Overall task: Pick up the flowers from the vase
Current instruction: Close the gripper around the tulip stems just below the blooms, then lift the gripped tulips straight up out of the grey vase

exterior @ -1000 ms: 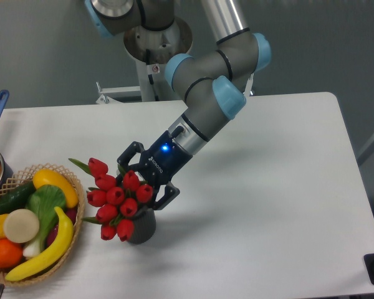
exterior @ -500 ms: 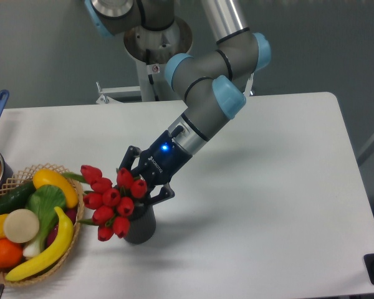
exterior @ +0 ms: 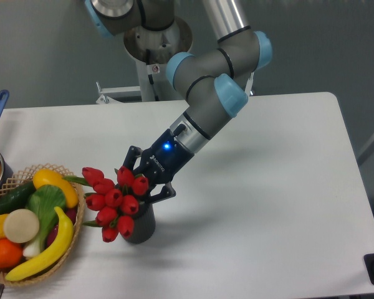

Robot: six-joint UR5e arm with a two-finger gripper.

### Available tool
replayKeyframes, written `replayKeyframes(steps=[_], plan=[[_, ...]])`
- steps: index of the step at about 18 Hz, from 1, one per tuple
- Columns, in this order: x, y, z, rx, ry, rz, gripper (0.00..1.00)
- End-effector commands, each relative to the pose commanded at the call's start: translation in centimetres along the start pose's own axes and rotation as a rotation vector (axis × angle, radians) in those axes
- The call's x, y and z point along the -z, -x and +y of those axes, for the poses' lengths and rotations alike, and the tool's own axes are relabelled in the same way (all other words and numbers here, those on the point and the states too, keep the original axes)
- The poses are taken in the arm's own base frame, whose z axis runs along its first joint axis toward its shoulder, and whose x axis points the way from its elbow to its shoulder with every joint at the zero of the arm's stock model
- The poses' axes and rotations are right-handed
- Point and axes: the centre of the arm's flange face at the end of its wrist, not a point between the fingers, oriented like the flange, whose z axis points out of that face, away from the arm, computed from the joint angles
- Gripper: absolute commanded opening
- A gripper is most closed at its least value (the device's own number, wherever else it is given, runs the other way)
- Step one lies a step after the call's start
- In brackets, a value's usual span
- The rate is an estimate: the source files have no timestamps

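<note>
Over the last second our hand (exterior: 144, 184) has closed from wide around the flowers (exterior: 115, 199) to gripping them narrowly; the bunch, just below-left of it, still sits in the vase (exterior: 141, 225), so lifting looks next.

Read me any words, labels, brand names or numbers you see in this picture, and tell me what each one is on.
White lettering on the gripper body: there, but too small and blurred to read.
Small red-and-white sticker on the robot base: too small to read.
Nothing readable on the vase, flowers or basket.
</note>
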Motion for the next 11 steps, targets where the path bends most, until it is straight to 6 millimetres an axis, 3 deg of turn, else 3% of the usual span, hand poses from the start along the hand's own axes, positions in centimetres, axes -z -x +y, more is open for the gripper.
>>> replayKeyframes(steps=[5,11], plan=[[0.4,-0.2,-0.4,0.017,-0.003,-0.005,0.39],[1.4,-0.6,-2.3,0.018,-0.034,-0.015,0.38]])
